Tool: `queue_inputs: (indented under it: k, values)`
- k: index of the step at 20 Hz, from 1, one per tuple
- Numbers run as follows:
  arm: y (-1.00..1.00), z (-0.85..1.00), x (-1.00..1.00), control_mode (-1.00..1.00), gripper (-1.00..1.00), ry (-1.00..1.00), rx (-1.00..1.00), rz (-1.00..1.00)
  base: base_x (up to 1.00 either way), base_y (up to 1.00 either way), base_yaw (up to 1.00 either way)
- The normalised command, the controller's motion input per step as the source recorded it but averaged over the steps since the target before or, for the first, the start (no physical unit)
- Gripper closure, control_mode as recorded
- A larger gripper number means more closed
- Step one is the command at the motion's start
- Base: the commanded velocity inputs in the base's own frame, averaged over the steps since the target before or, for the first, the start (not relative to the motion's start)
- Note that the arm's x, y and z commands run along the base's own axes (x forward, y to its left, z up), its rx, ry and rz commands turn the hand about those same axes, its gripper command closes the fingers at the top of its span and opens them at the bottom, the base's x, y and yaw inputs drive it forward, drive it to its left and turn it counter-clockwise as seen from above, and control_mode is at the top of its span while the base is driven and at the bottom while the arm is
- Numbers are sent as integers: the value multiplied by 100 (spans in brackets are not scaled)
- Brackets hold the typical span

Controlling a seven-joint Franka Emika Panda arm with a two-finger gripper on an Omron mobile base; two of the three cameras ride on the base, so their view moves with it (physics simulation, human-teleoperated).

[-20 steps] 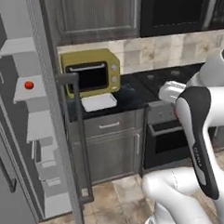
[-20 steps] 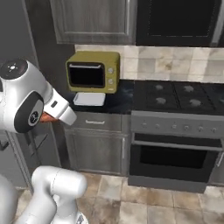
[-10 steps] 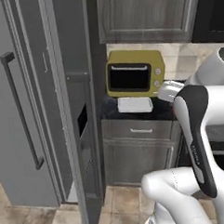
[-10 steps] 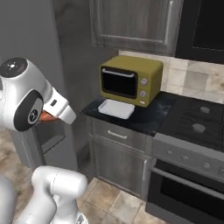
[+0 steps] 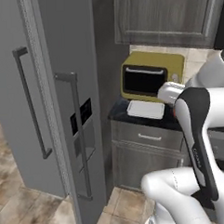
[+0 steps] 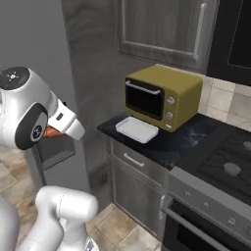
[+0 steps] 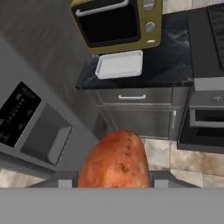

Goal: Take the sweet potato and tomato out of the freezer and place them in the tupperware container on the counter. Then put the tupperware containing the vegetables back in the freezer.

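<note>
My gripper (image 7: 113, 183) is shut on the sweet potato (image 7: 114, 159), an oblong orange-red lump that bulges up between the two fingers in the hand view. From the right base view, an orange end of the sweet potato (image 6: 51, 131) peeks out under the hand, held left of the counter (image 6: 181, 142). The white tupperware container (image 6: 137, 129) (image 5: 146, 109) (image 7: 120, 64) lies flat on the black counter in front of the microwave, well ahead of the gripper. The grey freezer (image 5: 61, 88) stands to the left with its door swung out. The tomato is out of view.
A mustard-yellow microwave (image 6: 164, 98) (image 5: 151, 74) sits at the back of the counter, under grey wall cabinets (image 6: 162, 24). A stove (image 6: 225, 166) with an oven (image 7: 205, 118) joins the counter on the right. The freezer door's dispenser panel (image 7: 30, 127) is close on the gripper's left.
The whole picture has shifted: the base has turned left toward the freezer side, away from the counter, which now looks nearer. The sweet potato stays in the gripper.
</note>
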Motion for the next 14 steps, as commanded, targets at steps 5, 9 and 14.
queue_inputs:
  k: [5,9,14]
  values:
    - [0,0,0,100,100,0,0,0,43,-52,29]
    - [0,0,0,100,100,0,0,0,25,-42,24]
    - [-44,-34,31,-100,100,0,2,15,6,-9,4]
